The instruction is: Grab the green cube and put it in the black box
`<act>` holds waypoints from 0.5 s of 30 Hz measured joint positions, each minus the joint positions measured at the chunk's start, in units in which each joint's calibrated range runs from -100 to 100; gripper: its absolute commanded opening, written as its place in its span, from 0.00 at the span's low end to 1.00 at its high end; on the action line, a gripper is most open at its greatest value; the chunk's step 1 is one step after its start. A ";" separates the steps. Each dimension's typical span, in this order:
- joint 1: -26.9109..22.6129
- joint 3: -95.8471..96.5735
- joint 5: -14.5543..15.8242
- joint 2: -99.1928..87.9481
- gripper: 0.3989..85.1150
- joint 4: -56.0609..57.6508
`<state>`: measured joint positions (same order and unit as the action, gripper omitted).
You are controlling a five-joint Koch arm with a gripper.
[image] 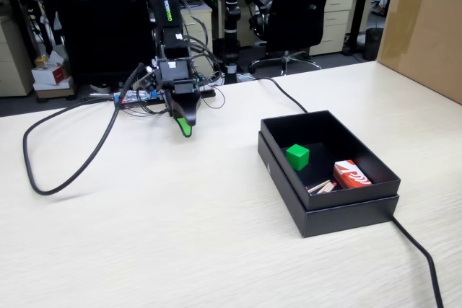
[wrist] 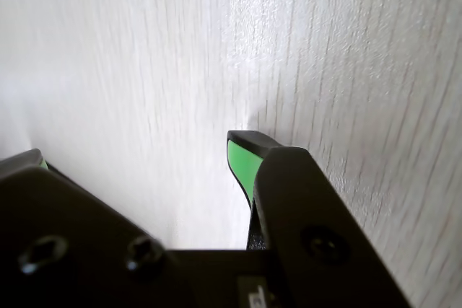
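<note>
Your green cube sits inside the black box, resting on the box floor toward its left half in the fixed view, one corner turned toward the camera. Small, bright green, sharp-edged, plain faces. It stands apart from the box walls. Your black box is shallow, rectangular, matte, with a doubled rim. It lies flat on the pale desk, open top up, set at an angle, right of centre.
</note>
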<state>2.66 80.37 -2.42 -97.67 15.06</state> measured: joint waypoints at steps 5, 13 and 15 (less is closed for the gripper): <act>0.49 7.21 -1.56 -0.26 0.59 -8.67; 0.59 14.70 -2.78 -1.17 0.59 -20.21; 0.49 14.97 -2.78 -1.17 0.59 -20.21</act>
<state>3.15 95.34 -5.20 -98.83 -5.15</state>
